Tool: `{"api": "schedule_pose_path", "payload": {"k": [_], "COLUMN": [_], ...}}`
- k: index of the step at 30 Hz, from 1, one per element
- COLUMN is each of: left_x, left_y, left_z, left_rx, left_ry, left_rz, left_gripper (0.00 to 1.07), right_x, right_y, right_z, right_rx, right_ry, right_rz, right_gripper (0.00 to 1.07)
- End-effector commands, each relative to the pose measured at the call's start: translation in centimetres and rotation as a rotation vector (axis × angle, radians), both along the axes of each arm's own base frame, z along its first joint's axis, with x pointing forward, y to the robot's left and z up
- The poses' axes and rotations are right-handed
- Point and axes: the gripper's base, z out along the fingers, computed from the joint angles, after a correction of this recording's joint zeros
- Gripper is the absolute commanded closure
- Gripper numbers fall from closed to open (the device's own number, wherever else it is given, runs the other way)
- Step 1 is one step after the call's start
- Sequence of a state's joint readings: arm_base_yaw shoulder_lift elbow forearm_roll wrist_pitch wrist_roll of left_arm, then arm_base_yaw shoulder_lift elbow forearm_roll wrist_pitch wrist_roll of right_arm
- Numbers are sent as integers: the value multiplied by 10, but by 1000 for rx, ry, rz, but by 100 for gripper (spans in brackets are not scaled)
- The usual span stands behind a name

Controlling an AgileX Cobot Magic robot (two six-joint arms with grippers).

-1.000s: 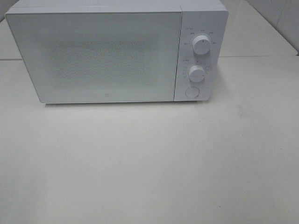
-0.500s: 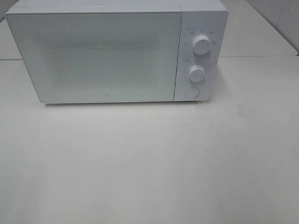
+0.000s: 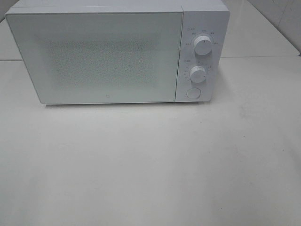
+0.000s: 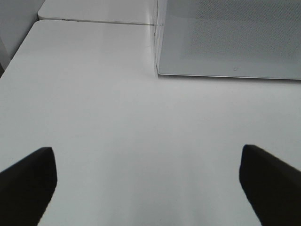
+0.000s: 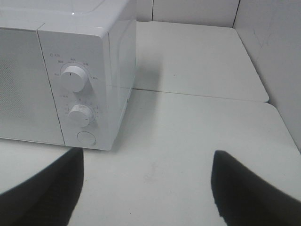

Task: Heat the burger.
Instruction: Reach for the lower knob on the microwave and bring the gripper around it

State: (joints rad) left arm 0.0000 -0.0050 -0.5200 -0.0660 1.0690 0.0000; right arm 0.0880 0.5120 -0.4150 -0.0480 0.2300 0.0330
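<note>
The burger is out of view in every frame. A white microwave (image 3: 117,52) stands at the back of the table with its door (image 3: 96,56) shut; the wrist views show it too, the microwave's door corner (image 4: 225,37) in one and its knob side (image 5: 80,94) in the other. Neither arm shows in the high view. My left gripper (image 4: 148,183) is open over bare table in front of the door's left part, with nothing between its fingers. My right gripper (image 5: 146,193) is open too, low over the table to the right of the control panel, also holding nothing.
The control panel carries an upper knob (image 3: 202,45), a lower knob (image 3: 198,74) and a round button (image 3: 193,92). The white table (image 3: 150,165) stretches out in front of the microwave. A tiled wall (image 5: 282,56) rises at the right.
</note>
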Motion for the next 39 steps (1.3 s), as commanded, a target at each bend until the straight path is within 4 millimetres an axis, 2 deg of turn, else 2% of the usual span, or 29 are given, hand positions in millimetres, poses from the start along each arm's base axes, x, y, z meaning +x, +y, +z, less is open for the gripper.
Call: {"api": "schedule_pose_path", "payload": {"k": [1, 2, 6, 8, 15, 17, 26, 35, 39], "left_x": [-3, -3, -3, -3, -3, -3, -3, -3, -3], "left_y": [0, 0, 0, 0, 0, 0, 0, 0, 0], "left_z": [-1, -1, -1, -1, -1, -1, -1, -1, -1], "left_rx": [0, 0, 0, 0, 0, 0, 0, 0, 0], "left_ry": [-17, -17, -17, -17, -17, -17, -17, -17, -17], "left_rz": [0, 0, 0, 0, 0, 0, 0, 0, 0], "left_gripper": [8, 8, 8, 8, 8, 8, 8, 8, 8], "right_x": [10, 20, 33, 47, 68, 81, 99, 107, 107], "right_y": [1, 2, 3, 5, 7, 9, 11, 4, 12], "right_z": [-1, -3, -5, -6, -12, -19, -36, -73, -88], "right_rx": [11, 12, 14, 18, 24, 25, 22, 5, -9], "right_ry": [-14, -12, -32, -64, -103, -112, -146, -144, -168], "right_rz": [-6, -3, 1, 6, 14, 19, 31, -60, -95], "right_gripper": [32, 32, 32, 32, 32, 32, 32, 32, 32]}}
